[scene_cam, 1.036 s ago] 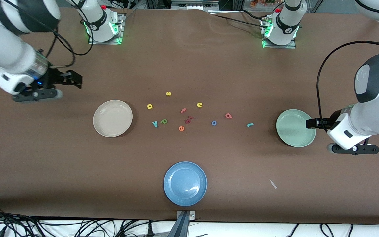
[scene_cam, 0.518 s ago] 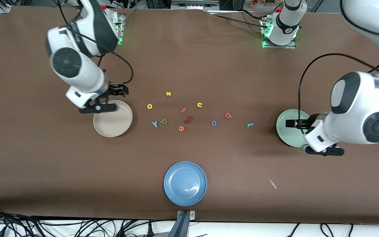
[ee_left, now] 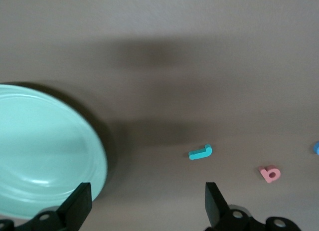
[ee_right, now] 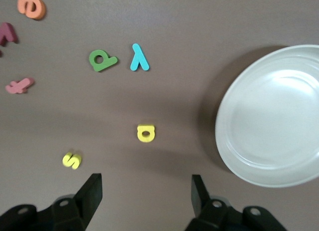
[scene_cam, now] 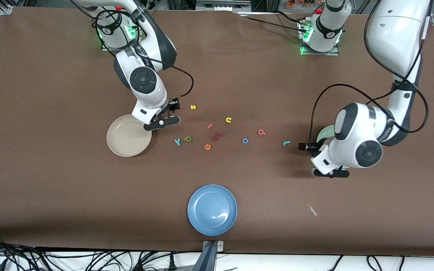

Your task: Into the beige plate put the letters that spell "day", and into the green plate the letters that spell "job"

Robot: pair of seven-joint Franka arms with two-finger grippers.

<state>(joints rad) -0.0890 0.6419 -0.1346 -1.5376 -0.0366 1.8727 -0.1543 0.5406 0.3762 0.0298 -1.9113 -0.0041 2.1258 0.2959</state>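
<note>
My right gripper (ee_right: 144, 191) hangs open and empty over the yellow d (ee_right: 145, 132), between the beige plate (scene_cam: 129, 135) and the yellow s (scene_cam: 193, 107). In the front view the right gripper (scene_cam: 173, 106) hides the d. The green a (scene_cam: 188, 139) and teal y (scene_cam: 177, 142) lie beside the beige plate (ee_right: 271, 116). My left gripper (scene_cam: 302, 146) is open and empty, low over the table between the teal j (scene_cam: 286, 143) and the green plate (ee_left: 45, 151), which the left arm mostly covers in the front view. The red b (scene_cam: 262, 132) and blue o (scene_cam: 245, 140) lie toward the middle.
An orange e (scene_cam: 207, 146), a pink f (scene_cam: 210, 126), dark red letters (scene_cam: 216, 137) and a yellow n (scene_cam: 228, 120) lie mid-table. A blue plate (scene_cam: 212, 209) sits near the front edge. A small white scrap (scene_cam: 312, 210) lies toward the left arm's end.
Both arms swung in from the table's ends. The right gripper came across the beige plate to over the d. The left gripper crossed the green plate toward the j.
</note>
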